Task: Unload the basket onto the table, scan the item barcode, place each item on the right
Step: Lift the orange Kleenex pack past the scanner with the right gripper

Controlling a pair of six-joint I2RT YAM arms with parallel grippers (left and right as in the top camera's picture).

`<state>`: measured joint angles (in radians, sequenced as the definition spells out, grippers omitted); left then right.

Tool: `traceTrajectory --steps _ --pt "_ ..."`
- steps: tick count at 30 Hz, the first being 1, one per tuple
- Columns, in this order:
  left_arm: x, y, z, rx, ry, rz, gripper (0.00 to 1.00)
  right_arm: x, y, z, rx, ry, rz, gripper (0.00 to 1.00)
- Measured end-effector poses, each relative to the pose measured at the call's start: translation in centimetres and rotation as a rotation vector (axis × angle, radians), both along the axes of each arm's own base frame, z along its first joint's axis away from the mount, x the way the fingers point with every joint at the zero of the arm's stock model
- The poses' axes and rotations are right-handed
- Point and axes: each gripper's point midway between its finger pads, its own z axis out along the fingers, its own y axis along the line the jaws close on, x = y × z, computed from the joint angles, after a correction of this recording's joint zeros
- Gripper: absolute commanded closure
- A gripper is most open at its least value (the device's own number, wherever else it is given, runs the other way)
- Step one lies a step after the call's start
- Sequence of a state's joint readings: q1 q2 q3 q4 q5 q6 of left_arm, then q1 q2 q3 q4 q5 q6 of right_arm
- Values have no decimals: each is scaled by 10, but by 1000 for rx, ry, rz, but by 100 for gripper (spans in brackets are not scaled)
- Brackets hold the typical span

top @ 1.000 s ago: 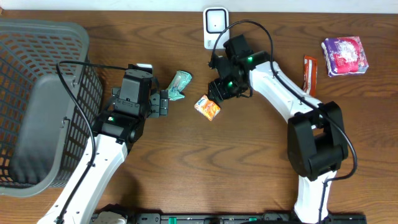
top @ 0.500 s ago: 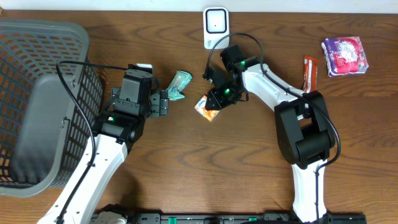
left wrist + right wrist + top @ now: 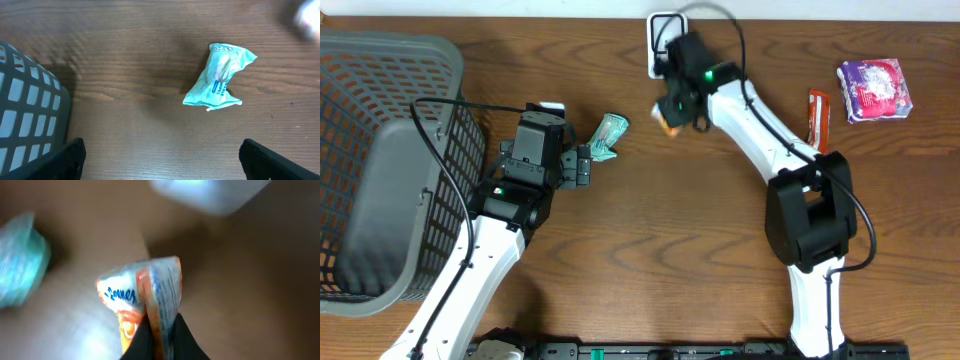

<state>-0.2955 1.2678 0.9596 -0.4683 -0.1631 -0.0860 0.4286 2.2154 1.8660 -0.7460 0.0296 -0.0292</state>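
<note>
One orange packet [image 3: 142, 297] clamped in right gripper [image 3: 160, 327]; one teal packet [image 3: 218, 77] before wide-open left gripper [image 3: 586, 167].

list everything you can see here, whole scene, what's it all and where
table: one, brown wood, under everything
basket: one, grey mesh, far left
scanner: one, white, top centre, partly behind the right arm
orange packet: one, orange and white, lifted just below the scanner
teal packet: one, pale teal, on the table ahead of the left claw
red bar: one, red, right side
purple packet: one, purple and pink, top right
left claw: one, black, open, empty
right claw: one, black, shut on the orange packet
</note>
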Motion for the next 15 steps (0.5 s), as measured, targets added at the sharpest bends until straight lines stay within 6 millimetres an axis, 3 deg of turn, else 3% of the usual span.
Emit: traceTrajectory --steps 1,5,9,12,15 --pt "0 0 0 0 0 0 2 30 -6 24 -31 -153 -52 99" --pt "0 0 0 0 1 0 2 78 -8 67 -47 -424 -98 99" --pt "0 0 0 0 0 0 2 104 -4 101 -45 -606 -93 99" --pt "0 0 0 0 0 0 2 115 -1 109 -64 -682 -71 99" --pt "0 0 0 0 0 0 2 120 0 92 -100 -680 -48 99"
